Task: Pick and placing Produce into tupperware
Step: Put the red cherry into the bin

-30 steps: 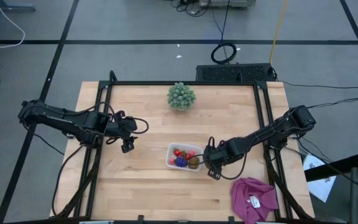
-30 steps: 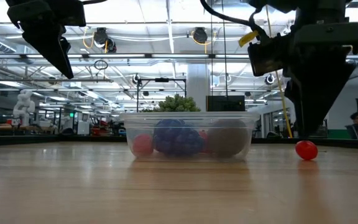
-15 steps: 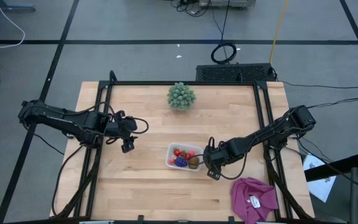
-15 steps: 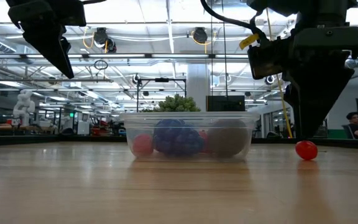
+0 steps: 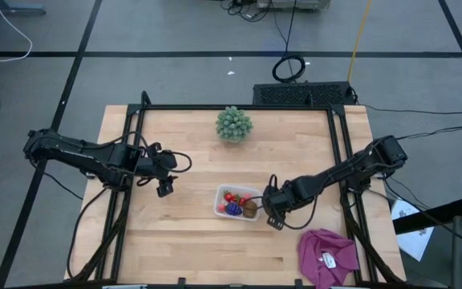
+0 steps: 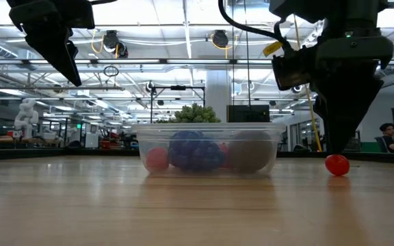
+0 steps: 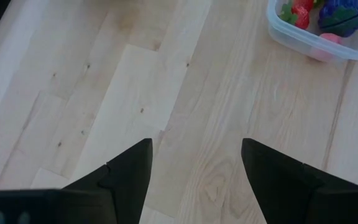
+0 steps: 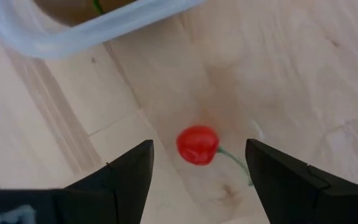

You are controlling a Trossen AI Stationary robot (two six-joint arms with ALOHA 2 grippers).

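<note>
1. Your target is the loose red fruit piece (image 8: 197,145), lying on the wooden table (image 5: 183,241) just beside the clear tupperware (image 5: 239,201), on the right arm's side.
2. Your right gripper (image 8: 197,186) hangs directly over it with fingers spread and nothing held. The wrist view shows the piece centred in the gap, touching neither finger.
3. The piece is near round, so its body has no useful long axis. Its thin green stem (image 8: 232,158) trails off toward one finger, roughly along the closing line.
4. You likely need only a straight drop and close; watch that the stem doesn't roll the piece.
5. Your left gripper (image 7: 194,180) waits well apart over bare table, open and empty.
6. The tub already holds a purple cluster (image 6: 193,152), a brown oval and red pieces.
</note>
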